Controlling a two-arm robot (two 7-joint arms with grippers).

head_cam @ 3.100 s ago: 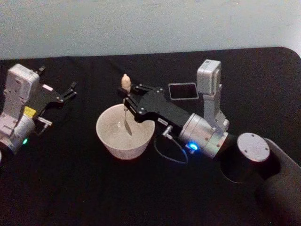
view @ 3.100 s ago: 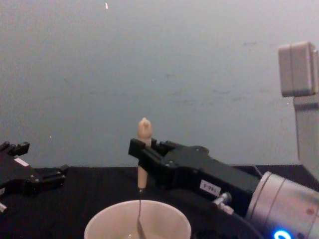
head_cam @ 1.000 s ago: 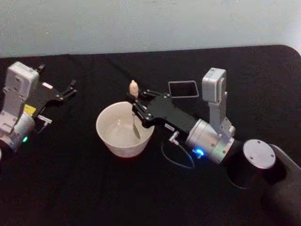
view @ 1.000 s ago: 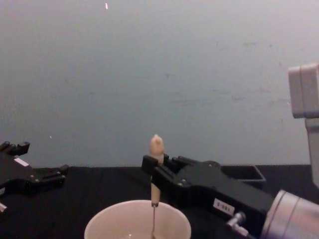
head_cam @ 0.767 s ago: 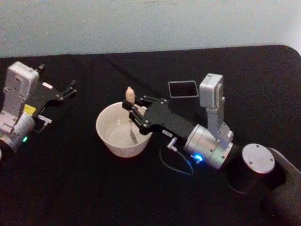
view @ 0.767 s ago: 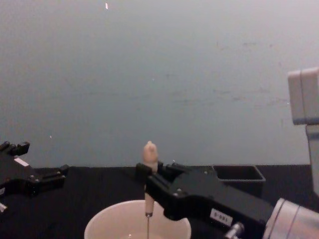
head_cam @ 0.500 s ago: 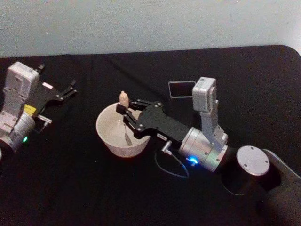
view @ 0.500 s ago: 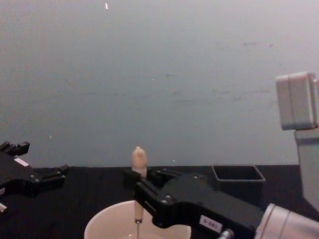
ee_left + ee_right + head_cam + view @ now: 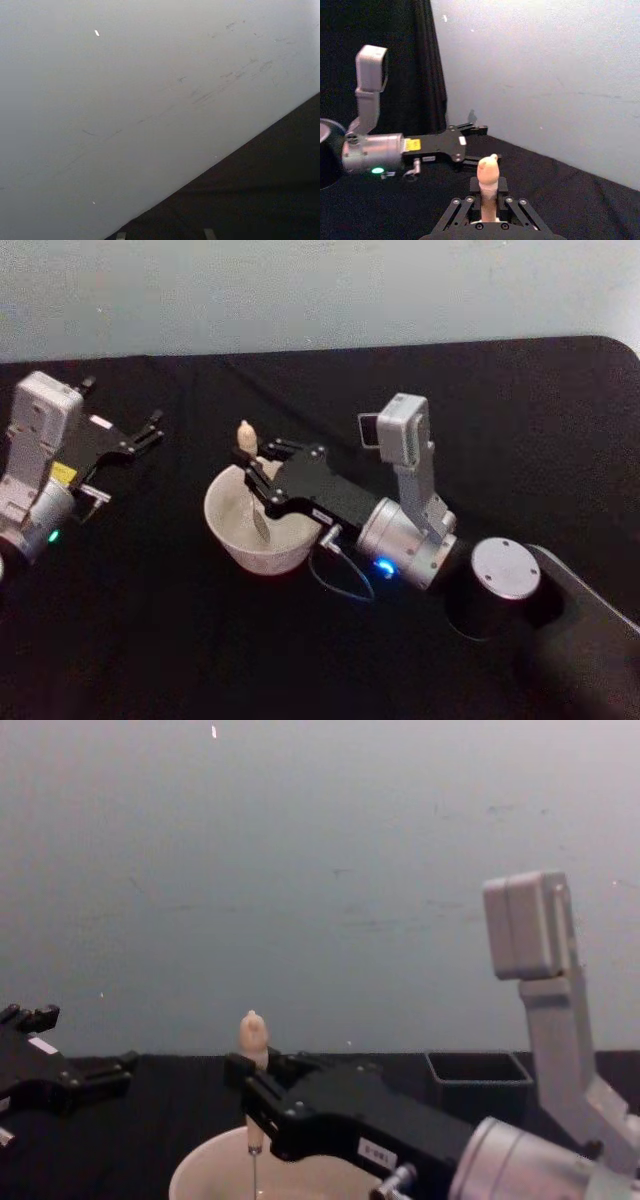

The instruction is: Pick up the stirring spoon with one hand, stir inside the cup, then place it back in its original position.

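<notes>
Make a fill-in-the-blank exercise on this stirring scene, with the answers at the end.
The right gripper is shut on the stirring spoon's pale ____.
The spoon's shaft dips into the cup, its knobbed tip pointing ____.
The left gripper, off to the side, has its fingers ____.
Answers: handle, up, open.

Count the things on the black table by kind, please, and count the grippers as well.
stirring spoon: 1
cream-white cup: 1
dark grey square holder: 1
grippers: 2, left gripper open at the table's left, right gripper holding the spoon in the cup
Total: 5
</notes>
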